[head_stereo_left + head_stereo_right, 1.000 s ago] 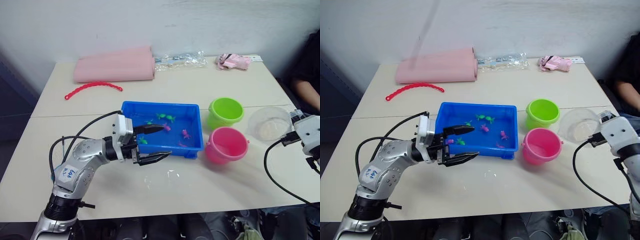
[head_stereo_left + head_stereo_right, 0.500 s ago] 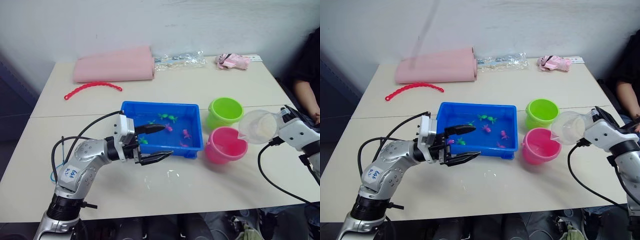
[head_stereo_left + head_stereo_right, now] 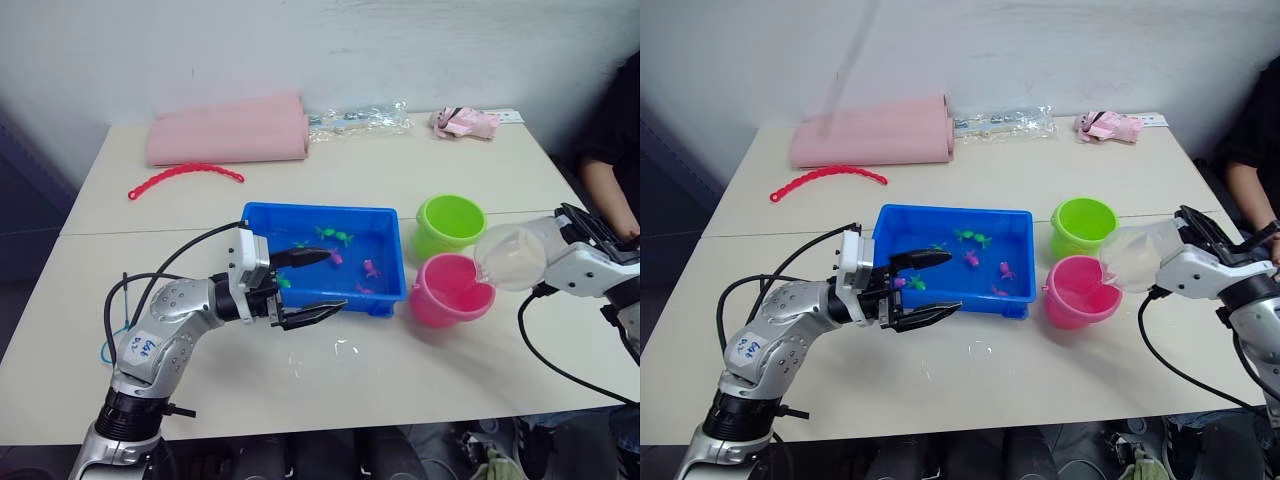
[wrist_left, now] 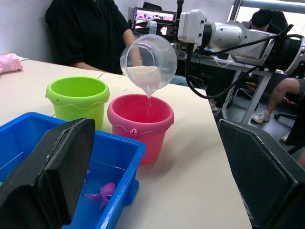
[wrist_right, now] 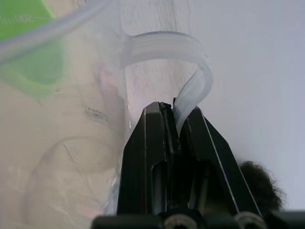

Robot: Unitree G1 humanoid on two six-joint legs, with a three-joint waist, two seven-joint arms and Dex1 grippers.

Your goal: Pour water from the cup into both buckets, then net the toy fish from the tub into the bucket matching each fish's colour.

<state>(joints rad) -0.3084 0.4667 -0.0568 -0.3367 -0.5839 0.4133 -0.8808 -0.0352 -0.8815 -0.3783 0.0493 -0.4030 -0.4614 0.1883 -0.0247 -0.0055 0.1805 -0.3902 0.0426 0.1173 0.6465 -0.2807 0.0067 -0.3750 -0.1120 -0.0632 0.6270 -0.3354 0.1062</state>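
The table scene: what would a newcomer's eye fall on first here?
First, the clear cup, tipped by the right tool that is shut on its handle, pouring a thin stream into the pink bucket. Next, the bright blue tub at the table's middle, with small green and pink toy fish in it. The left tool hovers open at the tub's near left corner.

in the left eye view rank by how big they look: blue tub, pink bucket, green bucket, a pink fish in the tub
1. Blue tub, clearly the largest.
2. Pink bucket and lime green bucket: they look alike in size; the pink one sits nearer the camera, so no ranking between them.
3. Pink fish, by far the smallest.
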